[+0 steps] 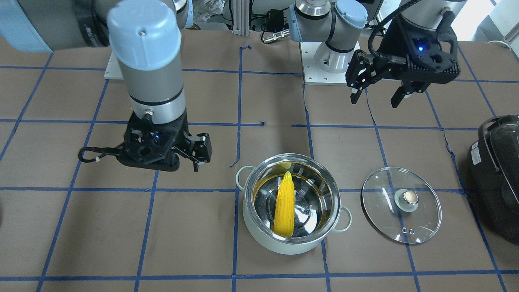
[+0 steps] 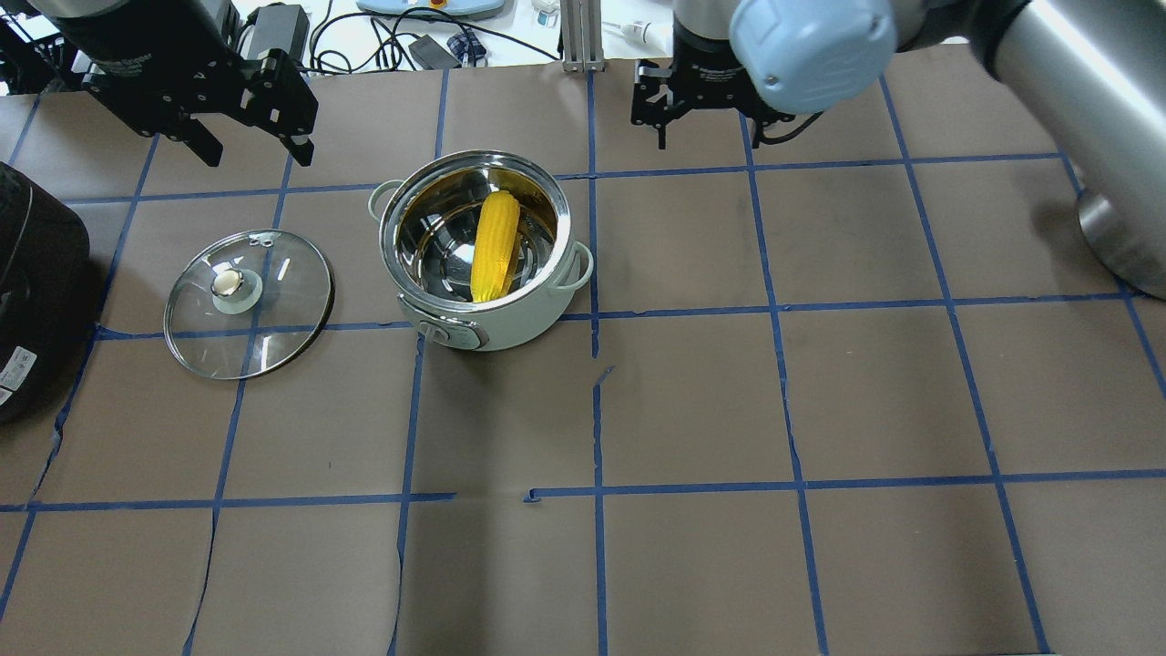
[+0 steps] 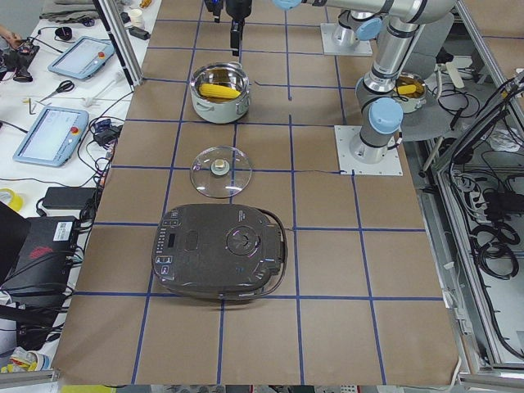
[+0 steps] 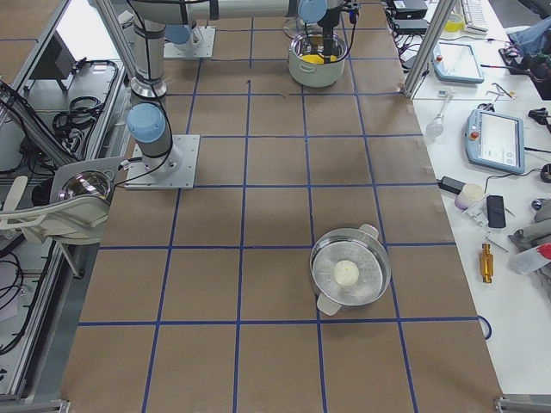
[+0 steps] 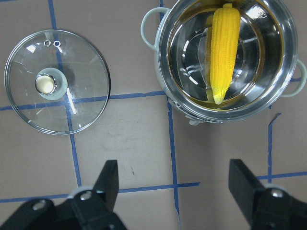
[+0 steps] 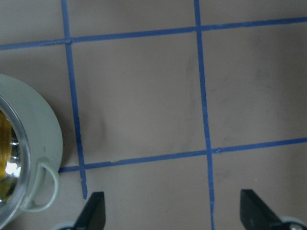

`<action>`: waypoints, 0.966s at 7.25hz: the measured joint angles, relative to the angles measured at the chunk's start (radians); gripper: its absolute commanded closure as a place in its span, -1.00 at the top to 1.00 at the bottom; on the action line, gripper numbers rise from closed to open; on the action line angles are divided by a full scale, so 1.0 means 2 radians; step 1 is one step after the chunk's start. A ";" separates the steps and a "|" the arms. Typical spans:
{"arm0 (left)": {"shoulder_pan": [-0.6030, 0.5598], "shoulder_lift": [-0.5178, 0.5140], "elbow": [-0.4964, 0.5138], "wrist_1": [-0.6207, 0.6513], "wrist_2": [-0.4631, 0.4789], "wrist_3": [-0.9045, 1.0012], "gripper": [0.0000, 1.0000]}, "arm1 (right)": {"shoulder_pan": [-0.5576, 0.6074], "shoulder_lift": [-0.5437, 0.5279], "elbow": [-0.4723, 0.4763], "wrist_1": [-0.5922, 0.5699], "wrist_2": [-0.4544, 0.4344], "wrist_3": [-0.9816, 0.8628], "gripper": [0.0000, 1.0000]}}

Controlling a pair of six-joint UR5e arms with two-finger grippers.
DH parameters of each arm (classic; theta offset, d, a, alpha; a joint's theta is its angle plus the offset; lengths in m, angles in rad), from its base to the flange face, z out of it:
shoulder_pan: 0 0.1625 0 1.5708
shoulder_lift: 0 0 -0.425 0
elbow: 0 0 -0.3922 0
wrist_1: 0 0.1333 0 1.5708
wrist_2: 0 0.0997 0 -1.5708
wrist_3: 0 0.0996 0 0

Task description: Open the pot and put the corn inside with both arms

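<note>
The mint-green pot (image 1: 263, 231) stands uncovered on the table. It also shows in the overhead view (image 2: 510, 328). The yellow corn (image 1: 285, 207) lies inside it, leaning against the steel wall, seen too from overhead (image 2: 495, 246) and by the left wrist (image 5: 224, 48). The glass lid (image 1: 401, 205) lies flat on the table beside the pot, knob up (image 2: 248, 301). My left gripper (image 1: 377, 93) hangs open and empty above the table, behind the lid and pot (image 5: 175, 187). My right gripper (image 1: 201, 156) is open and empty, beside the pot on its other side (image 6: 175, 213).
A large black appliance (image 2: 36, 273) with a handle sits at the table's end past the lid. A second steel pot (image 4: 349, 275) with a white item stands far off toward the right end. Blue tape lines grid the brown table.
</note>
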 measured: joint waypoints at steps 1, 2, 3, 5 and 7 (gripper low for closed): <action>0.000 0.000 0.002 0.002 0.000 -0.003 1.00 | -0.021 -0.019 0.009 0.023 0.004 -0.025 1.00; 0.002 0.002 0.003 0.003 0.003 -0.006 1.00 | -0.047 -0.033 0.013 0.050 0.008 -0.046 1.00; 0.002 0.005 0.001 -0.007 0.005 -0.010 1.00 | -0.073 -0.047 0.014 0.076 0.011 -0.074 1.00; 0.002 0.002 0.001 -0.030 0.006 -0.034 1.00 | -0.103 -0.077 0.018 0.105 0.015 -0.116 1.00; 0.001 -0.005 0.001 -0.004 0.004 -0.050 1.00 | -0.106 -0.100 0.033 0.115 0.023 -0.123 1.00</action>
